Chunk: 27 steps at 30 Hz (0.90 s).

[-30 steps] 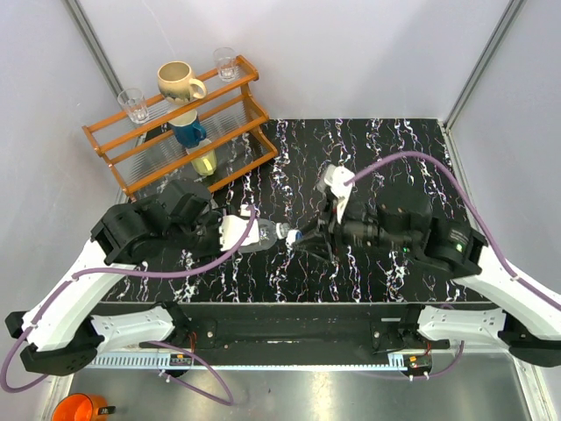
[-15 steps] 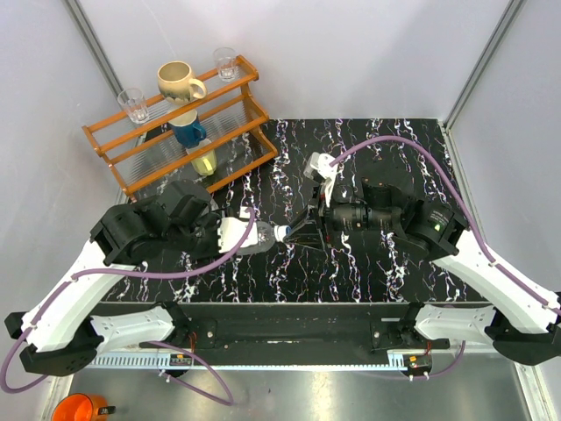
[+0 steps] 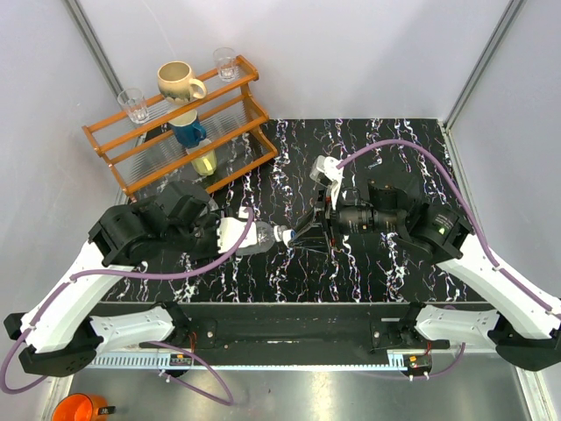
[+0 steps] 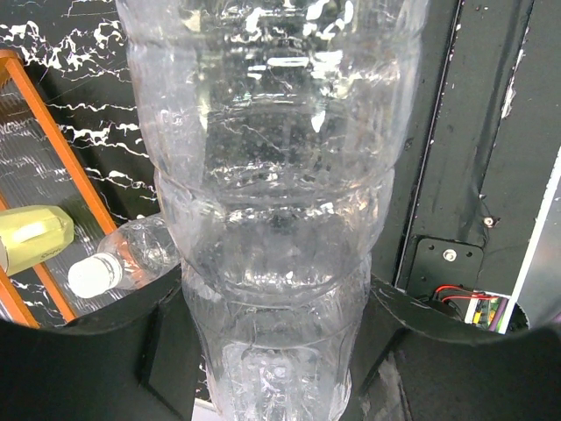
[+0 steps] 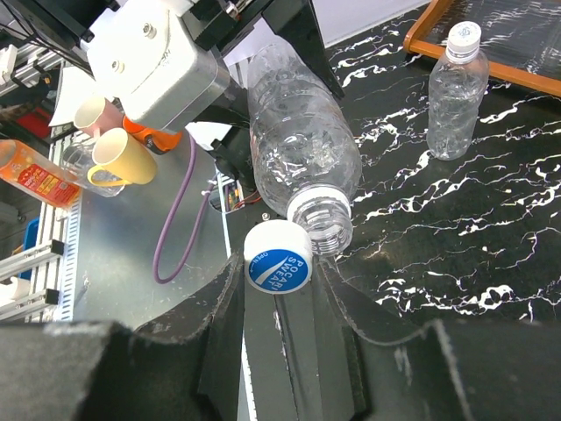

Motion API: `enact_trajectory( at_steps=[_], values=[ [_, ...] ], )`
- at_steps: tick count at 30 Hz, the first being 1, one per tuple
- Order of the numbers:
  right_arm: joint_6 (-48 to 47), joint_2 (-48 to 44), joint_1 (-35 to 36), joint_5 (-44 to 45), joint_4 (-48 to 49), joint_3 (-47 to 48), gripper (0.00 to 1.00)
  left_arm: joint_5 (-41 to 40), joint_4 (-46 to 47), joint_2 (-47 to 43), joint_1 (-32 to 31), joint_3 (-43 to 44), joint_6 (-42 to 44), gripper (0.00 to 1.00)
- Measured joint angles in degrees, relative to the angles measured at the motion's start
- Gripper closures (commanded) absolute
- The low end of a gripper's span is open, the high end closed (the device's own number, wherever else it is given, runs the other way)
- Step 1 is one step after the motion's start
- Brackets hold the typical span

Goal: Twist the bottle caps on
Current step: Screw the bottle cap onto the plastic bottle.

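Observation:
My left gripper [image 3: 238, 235] is shut on a clear ribbed bottle [image 3: 259, 235] and holds it level, neck pointing right. That bottle [image 4: 272, 175] fills the left wrist view, squeezed between the black fingers [image 4: 166, 338]. My right gripper [image 5: 277, 265] is shut on a white bottle cap [image 5: 278, 257] with a blue label. The cap sits just beside the bottle's open threaded mouth [image 5: 323, 221], touching its rim and not over it. A second bottle [image 5: 454, 96] stands on the table near the rack with a white cap [image 5: 463, 33] on it.
An orange wooden rack [image 3: 180, 132] stands at the back left with a cream mug [image 3: 180, 82], a blue mug [image 3: 188, 132] and two glasses [image 3: 133, 104]. A yellowish container [image 4: 35, 239] lies in the rack. The black marbled table [image 3: 394, 158] runs right.
The right wrist has turned and shifted slightly while keeping the cap at the bottle's mouth. The left arm and its bottle have stayed still.

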Motion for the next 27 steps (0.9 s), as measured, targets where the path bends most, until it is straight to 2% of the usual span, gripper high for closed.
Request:
enact_trajectory(
  at_steps=[15, 27],
  values=[
    [-0.5, 0.4, -2.6, -0.2, 1.1, -1.9, 0.81, 0.7, 0.0, 0.1, 0.0, 0.2, 0.0, 0.59],
    [0.9, 0.6, -3.3, -1.7, 6.6, -5.2, 0.83, 0.9, -1.1, 1.3, 0.3, 0.7, -0.9, 0.59]
  ],
)
